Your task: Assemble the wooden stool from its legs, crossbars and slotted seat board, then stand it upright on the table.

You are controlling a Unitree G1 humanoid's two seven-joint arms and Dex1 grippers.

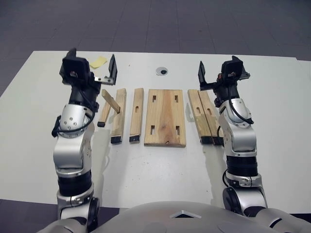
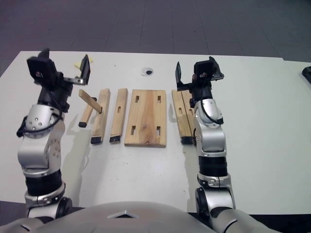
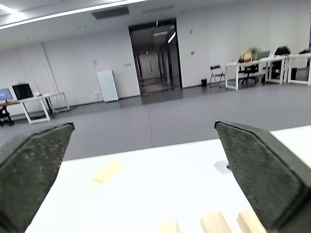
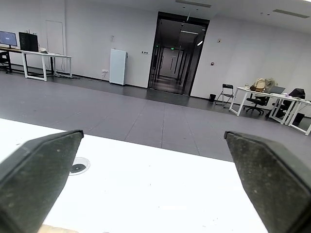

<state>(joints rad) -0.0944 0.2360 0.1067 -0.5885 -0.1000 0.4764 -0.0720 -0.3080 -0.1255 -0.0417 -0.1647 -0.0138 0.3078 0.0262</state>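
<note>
1. Fingers (image 3: 262, 165) of the left gripper (image 3: 144, 126) stand wide apart with nothing between them. The right gripper (image 4: 154, 132) is spread just as wide and is also empty.
2. Both grippers hang above the table (image 1: 272, 97), each near the far ends of the parts on its own side. This looks like a ready pose that keeps the parts open to the head camera.
3. The board (image 1: 165, 117) lies flat in the middle with its slots facing up, probably so legs can go in from above.
4. Left of it, three bars (image 1: 137, 114) lie lengthwise side by side, and a short stick (image 1: 111, 101) stands up from the middle one, its end in that bar's slot.
5. Right of the board, a pair (image 1: 196, 116) of bars lies touching, partly hidden by the right arm.
6. The short stick is already joined to its bar. Splitting the parts left and right seems meant to put some within each arm's reach.
</note>
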